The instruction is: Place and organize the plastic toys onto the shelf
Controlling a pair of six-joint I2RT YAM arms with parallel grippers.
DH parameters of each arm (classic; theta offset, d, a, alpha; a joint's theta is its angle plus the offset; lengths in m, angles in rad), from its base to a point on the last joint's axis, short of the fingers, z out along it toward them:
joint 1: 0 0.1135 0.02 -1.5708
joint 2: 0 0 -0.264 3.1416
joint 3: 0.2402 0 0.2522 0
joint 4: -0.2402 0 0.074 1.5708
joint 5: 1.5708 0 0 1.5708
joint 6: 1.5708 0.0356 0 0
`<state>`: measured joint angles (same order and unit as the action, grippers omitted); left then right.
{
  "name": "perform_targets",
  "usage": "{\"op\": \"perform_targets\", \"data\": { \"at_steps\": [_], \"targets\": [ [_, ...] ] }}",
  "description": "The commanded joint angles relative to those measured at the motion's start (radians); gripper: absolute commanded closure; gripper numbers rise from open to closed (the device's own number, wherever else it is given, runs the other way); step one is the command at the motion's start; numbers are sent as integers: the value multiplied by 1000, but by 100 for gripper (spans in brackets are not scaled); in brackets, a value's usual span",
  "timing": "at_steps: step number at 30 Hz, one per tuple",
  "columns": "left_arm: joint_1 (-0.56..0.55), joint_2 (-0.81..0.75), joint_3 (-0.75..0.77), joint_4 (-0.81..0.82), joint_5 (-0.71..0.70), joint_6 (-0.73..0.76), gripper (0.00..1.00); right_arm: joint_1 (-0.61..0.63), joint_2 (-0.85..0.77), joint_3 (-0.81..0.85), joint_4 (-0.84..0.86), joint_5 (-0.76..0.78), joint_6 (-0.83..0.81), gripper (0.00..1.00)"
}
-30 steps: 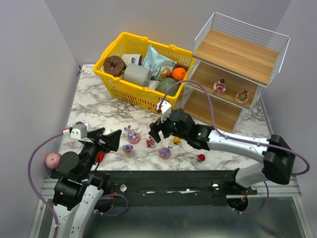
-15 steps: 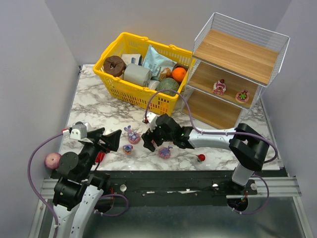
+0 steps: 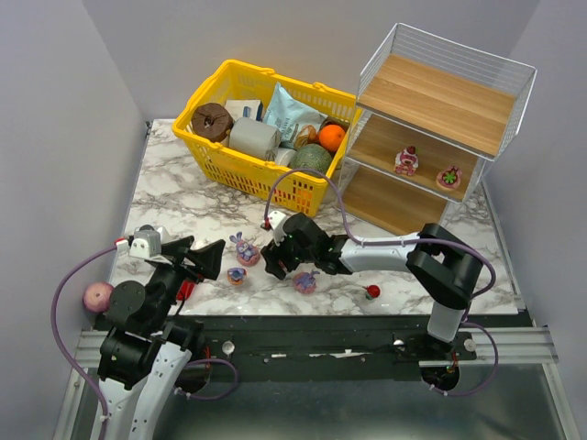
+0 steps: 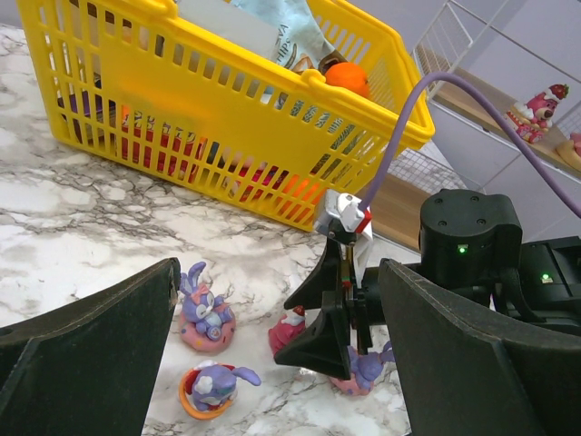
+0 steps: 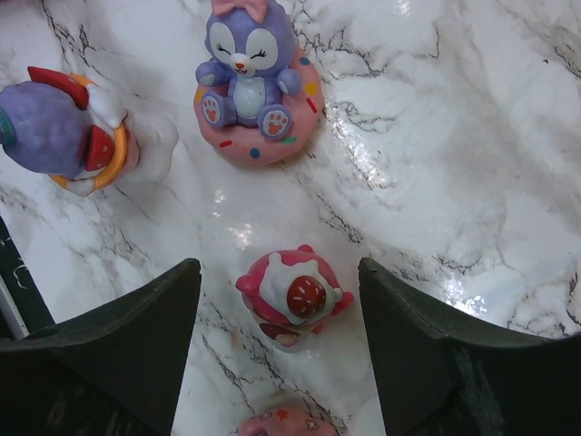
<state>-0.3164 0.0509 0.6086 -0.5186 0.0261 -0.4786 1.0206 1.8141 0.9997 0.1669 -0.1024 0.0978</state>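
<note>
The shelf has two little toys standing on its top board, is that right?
Not quite. The shelf does hold two little toys, a pink figure and a red-pink one, but they stand on its middle board, not the top one, which is bare. The top external view shows it.

A pink toy (image 5: 292, 304) stands on the marble table (image 5: 436, 136) between the right gripper's (image 5: 275, 277) spread fingers, touching neither. A purple bunny (image 5: 247, 73) sits beyond it.
</note>
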Motion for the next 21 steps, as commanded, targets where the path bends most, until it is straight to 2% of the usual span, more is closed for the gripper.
{"op": "perform_targets", "data": {
  "at_steps": [1,8,12,15,20,21],
  "targets": [
    [-3,-16,-4,-1,-14,6,1,-7,16,13,29,7,8,29],
    [-3,-19,-4,-3,-14,6,1,-8,17,20,3,39,11,58],
    [-3,-20,-4,-3,-15,6,1,-8,1,25,-17,84,22,79],
    [-3,-20,-4,-3,-15,6,1,-7,-36,27,-35,139,55,86],
    [-3,-17,-4,-3,-18,6,1,-7,-153,54,-134,254,117,87],
    [-3,-16,-4,-3,-18,5,1,-7,-203,62,-206,280,131,87]
  ]
}}
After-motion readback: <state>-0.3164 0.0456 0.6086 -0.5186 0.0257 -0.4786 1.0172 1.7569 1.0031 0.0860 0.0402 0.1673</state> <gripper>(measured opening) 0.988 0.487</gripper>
